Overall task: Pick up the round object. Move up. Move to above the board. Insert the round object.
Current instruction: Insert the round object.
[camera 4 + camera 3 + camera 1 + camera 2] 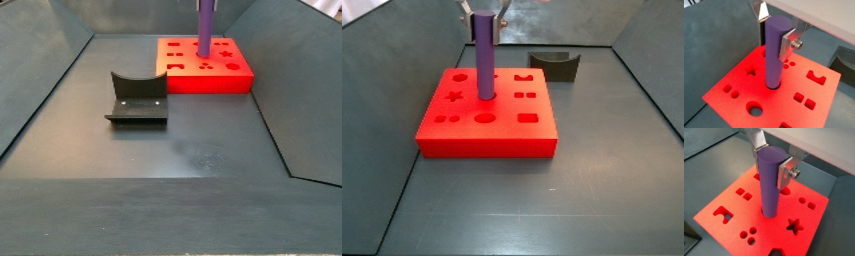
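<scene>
The round object, a purple peg (pixel 775 50), stands upright with its lower end in a hole near the middle of the red board (pixel 741 87). My gripper (pixel 775 30) is shut on the peg's upper part, a silver finger (pixel 786 44) pressed on each side. Both wrist views show this; the peg (pixel 769 183), board (pixel 814 230) and gripper (pixel 771 163) appear alike. In a side view the peg (pixel 482 55) rises from the board (pixel 489 140) under the gripper (pixel 482 12). In a side view the peg (pixel 206 25) stands on the board (pixel 230 78); the gripper is cut off.
The dark fixture (pixel 556 65) stands on the grey floor beside the board, apart from it; it also shows in a side view (pixel 136 98). Grey walls enclose the floor. The board has star, square, oval and circle holes around the peg.
</scene>
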